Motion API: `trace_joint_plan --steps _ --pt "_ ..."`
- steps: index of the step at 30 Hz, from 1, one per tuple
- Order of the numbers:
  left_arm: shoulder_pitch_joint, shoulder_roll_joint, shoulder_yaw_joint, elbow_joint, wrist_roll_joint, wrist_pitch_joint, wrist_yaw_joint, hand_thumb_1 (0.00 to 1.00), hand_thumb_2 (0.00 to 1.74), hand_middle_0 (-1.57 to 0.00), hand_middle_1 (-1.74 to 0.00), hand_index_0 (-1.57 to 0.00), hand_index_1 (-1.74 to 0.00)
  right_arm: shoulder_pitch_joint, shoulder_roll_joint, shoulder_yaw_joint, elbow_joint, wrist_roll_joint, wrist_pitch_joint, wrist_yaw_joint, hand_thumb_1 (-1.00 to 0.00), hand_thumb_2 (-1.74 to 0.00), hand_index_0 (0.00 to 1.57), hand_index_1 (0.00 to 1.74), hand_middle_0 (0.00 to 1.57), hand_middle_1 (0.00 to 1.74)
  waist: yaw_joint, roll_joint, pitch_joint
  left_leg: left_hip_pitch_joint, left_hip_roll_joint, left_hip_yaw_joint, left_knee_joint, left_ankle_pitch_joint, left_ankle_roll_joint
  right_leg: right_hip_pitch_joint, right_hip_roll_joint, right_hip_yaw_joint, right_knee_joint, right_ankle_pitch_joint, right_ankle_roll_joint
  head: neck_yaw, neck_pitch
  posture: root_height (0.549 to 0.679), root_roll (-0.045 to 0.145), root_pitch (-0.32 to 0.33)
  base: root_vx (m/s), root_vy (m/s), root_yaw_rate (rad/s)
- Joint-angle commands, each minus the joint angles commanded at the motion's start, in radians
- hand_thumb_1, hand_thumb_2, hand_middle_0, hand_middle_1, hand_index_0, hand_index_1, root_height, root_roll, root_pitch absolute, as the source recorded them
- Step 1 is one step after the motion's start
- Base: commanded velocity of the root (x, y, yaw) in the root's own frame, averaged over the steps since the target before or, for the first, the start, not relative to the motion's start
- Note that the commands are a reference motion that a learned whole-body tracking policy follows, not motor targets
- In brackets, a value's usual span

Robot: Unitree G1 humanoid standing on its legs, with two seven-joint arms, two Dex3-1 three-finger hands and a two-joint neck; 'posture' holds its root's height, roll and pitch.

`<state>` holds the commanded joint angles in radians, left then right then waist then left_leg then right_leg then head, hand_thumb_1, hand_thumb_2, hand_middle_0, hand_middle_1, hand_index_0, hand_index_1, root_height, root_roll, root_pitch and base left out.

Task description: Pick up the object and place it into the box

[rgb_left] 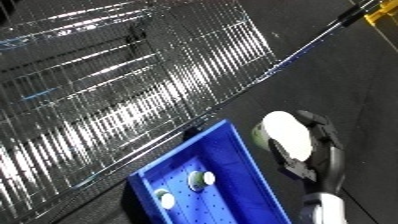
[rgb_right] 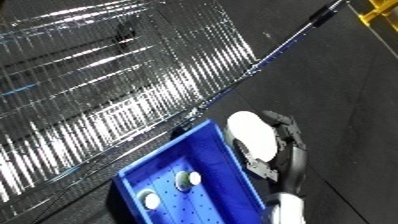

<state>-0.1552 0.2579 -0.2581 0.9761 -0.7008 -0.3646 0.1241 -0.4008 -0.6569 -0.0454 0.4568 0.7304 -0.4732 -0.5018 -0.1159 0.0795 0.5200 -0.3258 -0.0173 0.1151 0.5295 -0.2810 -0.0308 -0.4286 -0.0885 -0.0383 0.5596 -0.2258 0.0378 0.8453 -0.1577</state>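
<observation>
1. A wire shopping cart (rgb_left: pixel 133 90) fills the upper left of both views, its chrome mesh glaring under the lights; it sits beside the bin and plays no part in your job.

2. The blue bin (rgb_left: pixel 233 150) lies low in the frame, open at the top, its near wall just beside your right hand. Its perforated floor is your target.

3. Your right hand (rgb_left: pixel 322 150) is raised at the right of the bin, black fingers curled round the object. The left hand shows in neither view.

4. The white object (rgb_left: pixel 286 131) sits clamped in that right hand, rounded and smooth, held just outside the bin's right wall and not yet over the floor. You cannot tell exactly what it is. By its look it is probably light and rigid, with a smooth skin that could slide in the fingers, so keep the hold across its widest part, fingers on one side and thumb opposite.

5. Two small white pieces (rgb_left: pixel 202 179) already rest on the bin floor, near the lower corner. Judging from their spread, a rounded thing may roll on landing, so lower it close to the floor before you let go.
</observation>
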Motion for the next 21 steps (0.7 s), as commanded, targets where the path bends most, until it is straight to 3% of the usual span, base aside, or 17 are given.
trace_joint_plan --steps 9,17,21 --pt "-0.015 0.016 -0.038 0.017 -0.013 0.002 -0.04 0.0 0.0 0.0 0.0 0.0 0.0 0.007 -0.007 0.037 0.337 0.141 0.026 0.146 -0.4 -0.7 0.63 0.7 0.63 0.7 0.015 0.027 0.0 0.002 -0.019 -0.016 -0.007 0.004 0.0073 0.0 0.0015 0.002 -0.005 0.003 -0.0072 0.051 -0.052 0.656 0.084 0.067 -0.002 -0.01 0.04" --pt "-0.015 0.025 -0.054 0.033 -0.014 0.0 -0.071 0.0 0.0 0.0 0.0 0.0 0.0 -0.034 -0.002 0.078 0.467 0.144 0.022 0.252 0.0 0.0 0.0 0.0 0.0 0.0 0.029 0.039 0.0 0.001 -0.034 -0.031 -0.014 0.013 0.0091 -0.002 0.004 -0.002 -0.005 0.007 -0.008 0.061 -0.083 0.656 0.087 0.065 -0.004 -0.005 0.053" --pt "-0.013 0.027 -0.059 0.027 -0.017 -0.002 -0.074 0.0 0.0 0.0 0.0 0.0 0.0 -0.037 0.008 0.095 0.458 0.127 0.021 0.266 0.0 0.0 0.0 0.0 0.0 0.0 0.031 0.04 0.0 0.002 -0.035 -0.034 -0.025 0.022 0.0082 -0.004 0.006 -0.002 -0.007 0.009 -0.0054 0.046 -0.087 0.656 0.086 0.066 0.001 0.003 0.044"
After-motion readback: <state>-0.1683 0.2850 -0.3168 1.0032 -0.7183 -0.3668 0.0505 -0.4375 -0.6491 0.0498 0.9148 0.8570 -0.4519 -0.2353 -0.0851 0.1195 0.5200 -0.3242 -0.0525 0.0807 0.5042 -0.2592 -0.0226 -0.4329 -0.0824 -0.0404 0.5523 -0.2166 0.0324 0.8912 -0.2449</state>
